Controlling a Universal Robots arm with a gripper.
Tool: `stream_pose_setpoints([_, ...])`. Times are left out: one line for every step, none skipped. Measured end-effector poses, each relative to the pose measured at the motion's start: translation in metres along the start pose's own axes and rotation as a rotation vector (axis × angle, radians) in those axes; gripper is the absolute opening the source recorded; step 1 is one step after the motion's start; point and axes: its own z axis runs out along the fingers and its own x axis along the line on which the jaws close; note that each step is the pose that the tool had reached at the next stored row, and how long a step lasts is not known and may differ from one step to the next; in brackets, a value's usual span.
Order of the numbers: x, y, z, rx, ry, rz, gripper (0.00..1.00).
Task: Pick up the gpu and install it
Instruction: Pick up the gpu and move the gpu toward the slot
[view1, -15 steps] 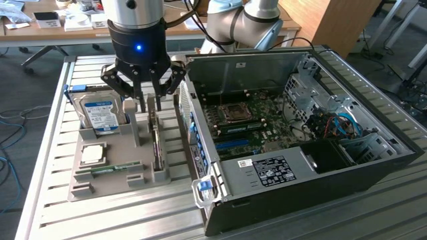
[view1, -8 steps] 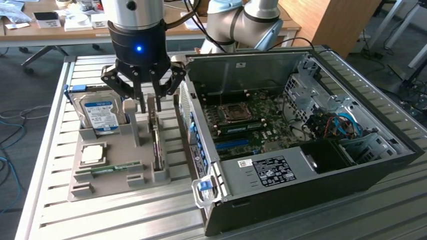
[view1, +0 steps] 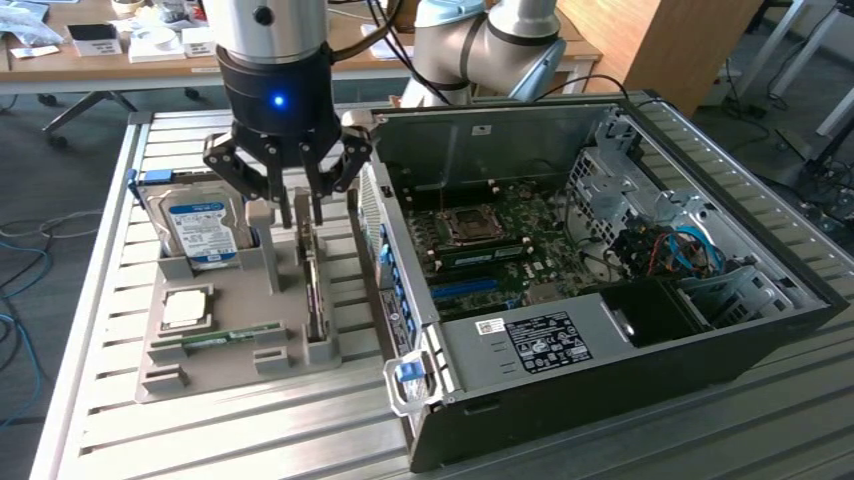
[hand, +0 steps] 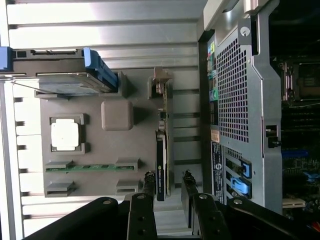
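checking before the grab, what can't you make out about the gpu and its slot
- gpu fan face: the card stands edge-on in both views.
- gpu far end, exterior view: partly hidden behind the jaws.
- motherboard slots: too small in the exterior view; cut off by the picture edge in the wrist view.

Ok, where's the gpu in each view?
Exterior view: the gpu stands on edge in the grey tray, below the gripper.
Wrist view: the gpu is on edge, one end between the gripper's open fingers.
Shared landmark: the silver square chip in that tray.
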Motion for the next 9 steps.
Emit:
stream_pose_setpoints([0.0000, 0.0000, 0.0006, 0.0000, 0.0000, 0.000, 0.36])
stream_pose_setpoints([0.0000, -0.0001, 0.0011, 0.0000, -0.0001, 0.000, 0.36])
stream_pose_setpoints([0.0000, -0.0001, 0.0017, 0.0000, 0.0000, 0.000, 0.36])
stream_pose_setpoints([0.0000, -0.0001, 0.0021, 0.0001, 0.0000, 0.000, 0.36])
stream_pose_setpoints([0.0000, -0.0001, 0.0026, 0.0000, 0.0000, 0.000, 0.36])
stream_pose_setpoints([0.0001, -0.0001, 0.0031, 0.0000, 0.0000, 0.000, 0.36])
stream_pose_setpoints([0.0001, -0.0002, 0.0036, 0.0000, 0.0000, 0.000, 0.36])
stream_pose_setpoints([0.0001, -0.0002, 0.0040, 0.0000, 0.0000, 0.000, 0.36])
stream_pose_setpoints([0.0001, -0.0002, 0.0043, 0.0001, 0.0001, 0.000, 0.36])
